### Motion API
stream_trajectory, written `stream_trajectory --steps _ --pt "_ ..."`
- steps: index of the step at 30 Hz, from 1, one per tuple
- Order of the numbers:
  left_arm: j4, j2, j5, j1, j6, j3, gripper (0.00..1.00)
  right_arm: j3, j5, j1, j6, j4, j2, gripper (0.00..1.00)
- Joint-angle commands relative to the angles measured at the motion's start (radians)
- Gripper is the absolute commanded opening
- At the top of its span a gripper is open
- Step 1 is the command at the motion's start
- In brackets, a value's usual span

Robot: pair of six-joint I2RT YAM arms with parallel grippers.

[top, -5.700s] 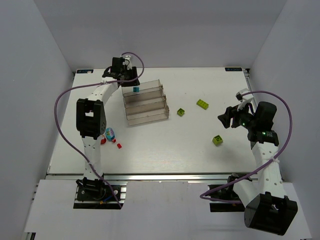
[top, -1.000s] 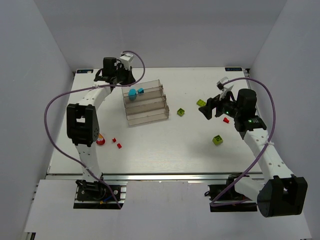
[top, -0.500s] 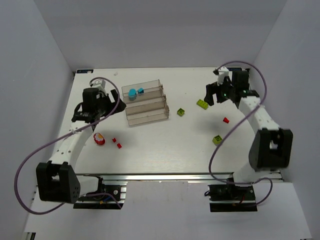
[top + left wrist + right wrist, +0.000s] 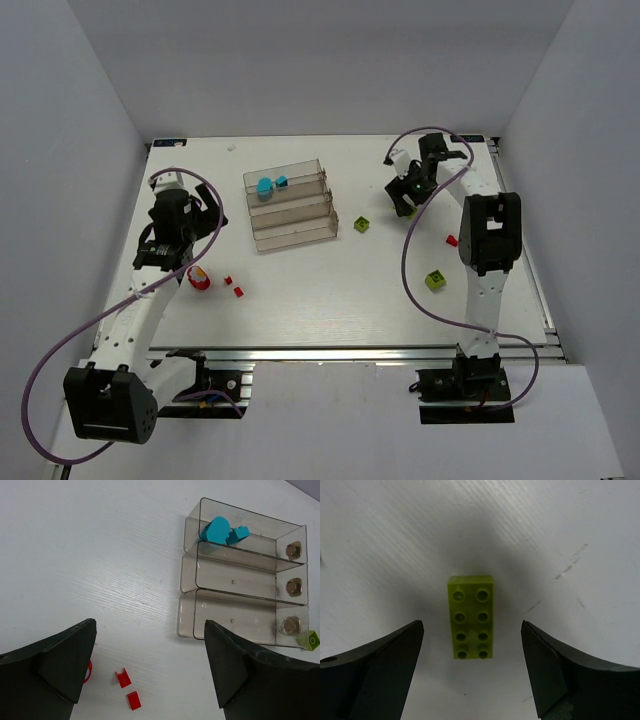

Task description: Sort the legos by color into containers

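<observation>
Closest to the arm bases it's just the worktop [image 4: 320, 320], matte white with a faint wood grain. At about 9 o'clock the left claw [image 4: 150, 630] hangs spread all the way open, nothing in it. Right by it: two tiny square red bits [image 4: 122, 677] and a rounded red piece [image 4: 199, 279], partly behind a finger in the wrist view. Over at 4 o'clock sits a chunky lime brick [image 4: 435, 280], and at 3 a small red piece [image 4: 452, 240], so four reds total. Middle of the worktop, a lime cube [image 4: 362, 224] sits just right of the rack [image 4: 295, 232]: three clear, smoky plastic troughs, long, narrow, stepped. Two glossy cyan pieces [image 4: 222, 530], one rounded, one blocky, lie in the farthest trough. At 1 o'clock the right claw [image 4: 472, 625] gapes wide over the third lime, a flat two-by-four brick [image 4: 471, 616] with eight studs, fingers either side, not touching.
</observation>
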Motion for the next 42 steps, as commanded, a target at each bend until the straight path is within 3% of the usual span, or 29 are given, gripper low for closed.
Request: stream_trajectory --steps 1,6,11,13,14,16,20,24,30,35,39,42 --pt "0.009 -0.021 -0.025 0.003 0.000 0.003 0.98 0.041 0.016 0.026 -0.077 -0.065 0.008 0.84" --pt "0.004 -0.012 -0.015 0.003 0.001 0.006 0.98 0.015 0.048 0.030 -0.077 -0.055 0.028 0.75" --pt "0.001 -0.013 -0.038 0.003 -0.003 0.003 0.98 -0.014 0.071 0.027 -0.075 -0.033 0.031 0.48" --pt "0.001 -0.015 -0.038 0.003 -0.005 0.002 0.98 -0.040 0.071 0.023 -0.074 -0.021 0.022 0.43" --pt "0.001 -0.015 -0.038 0.003 -0.003 0.002 0.98 -0.046 0.072 0.023 -0.075 -0.015 0.012 0.35" --pt "0.004 -0.015 -0.038 0.003 -0.005 0.002 0.98 -0.052 0.072 0.021 -0.075 -0.012 0.005 0.32" --pt "0.001 -0.010 -0.048 0.003 -0.003 0.000 0.98 -0.014 0.051 0.027 -0.085 -0.060 -0.012 0.00" --pt "0.004 -0.005 -0.061 0.003 -0.006 -0.006 0.98 0.030 -0.078 0.050 -0.118 -0.073 -0.103 0.00" --pt "0.004 0.015 -0.058 0.003 -0.005 -0.006 0.98 0.056 -0.248 0.214 -0.340 -0.074 -0.228 0.00" --pt "0.013 0.016 -0.048 0.003 0.009 -0.015 0.98 0.211 -0.234 0.354 -0.447 -0.068 -0.141 0.00" --pt "0.047 0.001 -0.006 0.003 0.033 -0.032 0.98 0.360 -0.190 0.408 -0.419 -0.041 -0.012 0.01" --pt "0.081 -0.027 0.053 -0.006 0.061 -0.049 0.97 0.340 -0.167 0.434 -0.373 0.077 0.019 0.02"
